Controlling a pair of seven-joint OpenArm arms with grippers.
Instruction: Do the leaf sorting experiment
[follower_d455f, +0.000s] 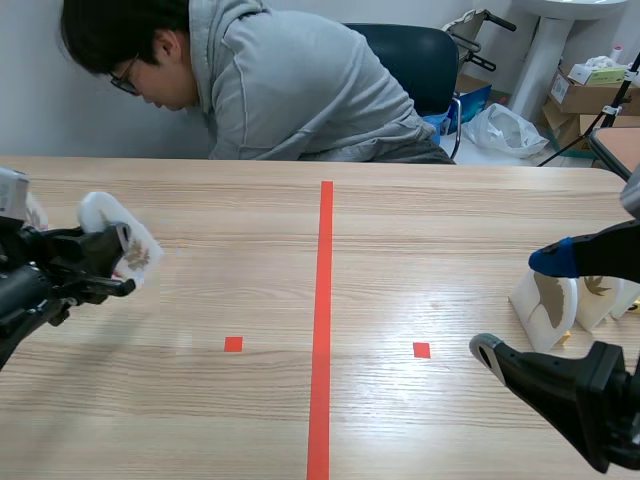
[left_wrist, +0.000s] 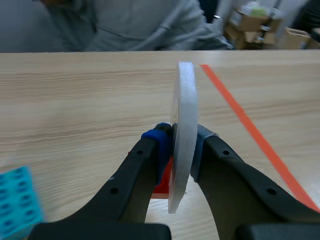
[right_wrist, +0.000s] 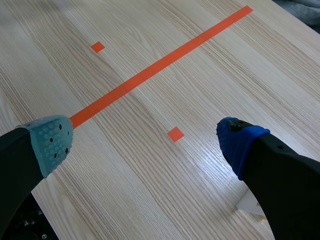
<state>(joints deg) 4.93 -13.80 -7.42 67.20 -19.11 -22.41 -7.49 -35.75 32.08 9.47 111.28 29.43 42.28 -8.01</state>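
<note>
One white disc (follower_d455f: 118, 238) (left_wrist: 183, 125) is pinched between the left jaws and held clear of the desk (follower_d455f: 440, 220) over its left part. The left arm (follower_d455f: 40, 285) comes in low from that side. In the scene view the disc's face shows a brownish, leaf-like patch. In the left wrist view it stands upright and edge-on, with a blue pad (left_wrist: 159, 137) pressed on one side and the other finger (left_wrist: 220, 160) on the other. A patch of red tape (left_wrist: 161, 186) shows past the disc's lower edge.

Two more white pieces (follower_d455f: 545, 308) stand side by side near the desk's right edge, each with something brown on it; I cannot tell what they are. The right jaws are spread wide with nothing between them, above the desk just beside those pieces. Their blue pad (follower_d455f: 553, 260) (right_wrist: 240, 142) is near the top of the nearer piece, and their grey-green pad (follower_d455f: 487, 349) (right_wrist: 50, 142) is closer to the robot. A small red square (follower_d455f: 421, 350) (right_wrist: 175, 134) lies on the desk near them. Another square (follower_d455f: 233, 344) lies on the other side of the long red line (follower_d455f: 322, 320) that runs down the desk's middle.

A person in a grey hooded top (follower_d455f: 300, 90) leans over the far edge. Behind are a dark chair (follower_d455f: 415, 55), cardboard boxes (follower_d455f: 585, 90) and a plastic bag (follower_d455f: 505, 130).
</note>
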